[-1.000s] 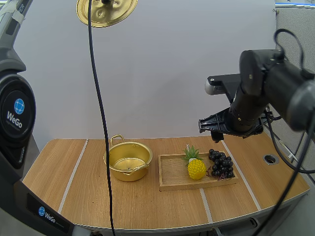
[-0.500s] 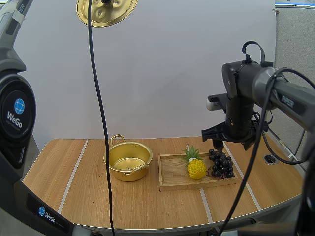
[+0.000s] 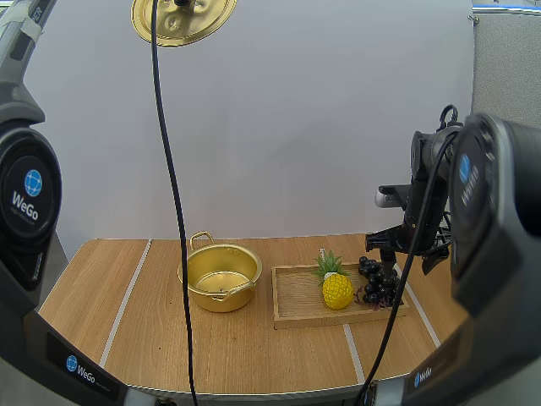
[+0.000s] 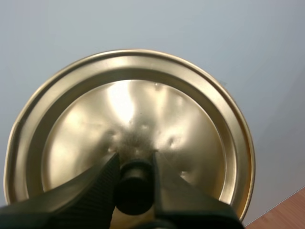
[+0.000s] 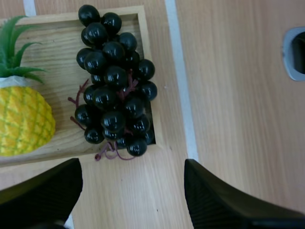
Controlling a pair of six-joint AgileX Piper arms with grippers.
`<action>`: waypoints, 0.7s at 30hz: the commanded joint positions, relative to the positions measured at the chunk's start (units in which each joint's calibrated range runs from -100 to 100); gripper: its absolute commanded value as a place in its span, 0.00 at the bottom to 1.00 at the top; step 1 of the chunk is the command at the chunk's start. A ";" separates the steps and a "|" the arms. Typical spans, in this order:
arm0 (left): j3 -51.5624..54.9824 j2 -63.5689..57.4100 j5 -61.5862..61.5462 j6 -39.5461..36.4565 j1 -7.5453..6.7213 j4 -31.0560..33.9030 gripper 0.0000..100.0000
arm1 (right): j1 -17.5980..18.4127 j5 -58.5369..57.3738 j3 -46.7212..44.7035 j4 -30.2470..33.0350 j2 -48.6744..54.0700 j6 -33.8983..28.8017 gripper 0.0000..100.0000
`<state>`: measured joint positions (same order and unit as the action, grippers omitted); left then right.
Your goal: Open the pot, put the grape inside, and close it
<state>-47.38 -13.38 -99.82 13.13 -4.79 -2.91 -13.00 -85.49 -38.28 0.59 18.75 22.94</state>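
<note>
The left fingers [image 4: 101, 185] are clamped on the black knob [image 4: 135, 187] of the golden lid [image 4: 143, 109], one on each side of it. In the high view the lid hangs high above the counter [image 3: 127, 296], well apart from the pot [image 3: 211, 298]. The pot stands open on the counter, just left of the wooden tray [image 3: 296, 292]. The bunch of grapes [image 5: 114, 102] lies at the right end of the tray, against its rim, with a few berries and the stem reaching over the edge. A yellow toy pineapple [image 5: 21, 119] sits just beside the bunch. The right fingers [image 5: 214, 193] stand wide apart, holding nothing, and hover above the near end of the grapes without touching them.
</note>
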 commanded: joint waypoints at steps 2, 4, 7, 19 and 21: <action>-0.60 -0.18 2.16 -0.27 -0.15 0.48 0.00 | -0.29 0.67 2.88 -2.92 -3.25 2.75 1.00; -0.60 -0.18 2.16 -0.27 -0.15 0.48 0.00 | -0.29 1.02 4.08 -4.04 -4.46 3.78 1.00; -0.60 -0.18 2.16 -0.27 -0.15 0.48 0.00 | -0.29 1.02 6.36 -5.21 -5.91 4.32 1.00; -0.60 -0.18 2.16 -0.27 -0.15 0.48 0.00 | 0.41 1.02 14.85 -6.41 -15.77 5.23 1.00; -0.60 -0.18 2.16 -0.27 -0.15 0.48 0.00 | 0.98 1.16 15.90 -6.41 -17.01 5.36 1.00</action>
<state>-47.38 -13.38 -99.82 13.13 -4.79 -2.91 -12.54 -84.29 -23.71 -5.24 2.63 27.54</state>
